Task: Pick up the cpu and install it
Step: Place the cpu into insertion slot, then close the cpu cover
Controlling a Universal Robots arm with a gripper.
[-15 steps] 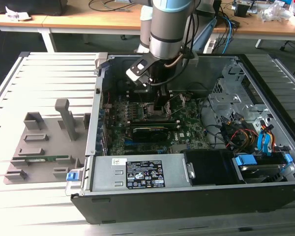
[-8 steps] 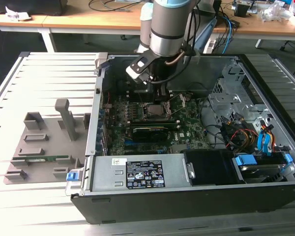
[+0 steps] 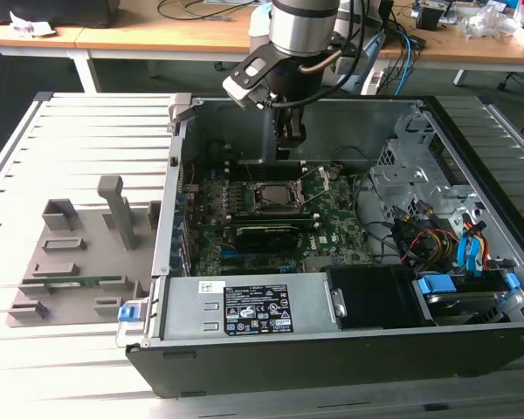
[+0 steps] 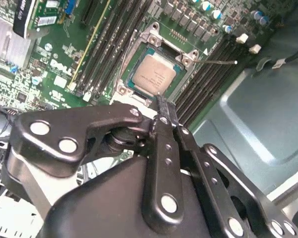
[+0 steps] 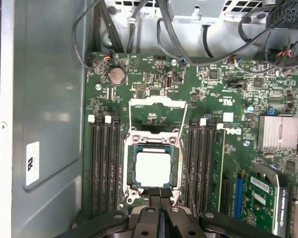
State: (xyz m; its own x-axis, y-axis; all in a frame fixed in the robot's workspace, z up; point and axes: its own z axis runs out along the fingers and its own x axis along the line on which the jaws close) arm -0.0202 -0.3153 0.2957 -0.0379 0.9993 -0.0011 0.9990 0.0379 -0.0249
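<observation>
The cpu lies flat in the socket frame on the motherboard, pale metal top facing up. The hinged bracket is swung open beyond it, and memory slots run along both sides. From where I stand it looks like a light, stiff little plate, thin and smooth on top, so probably slippery against bare metal. I would guess its underside and the socket beneath are delicate and would not forgive being dragged or tilted. The sensible hold would be on two opposite edges at the green rim, keeping it level, rather than pressing on the lid. The arm reaches down from above into the open computer case, which lies on its side on the slatted surface, with the wrist turned to point nearly straight down. The gripper hangs over the board close by one edge of the socket, and I cannot tell whether it touches anything. Its fingers are pressed together with nothing between them.
</observation>
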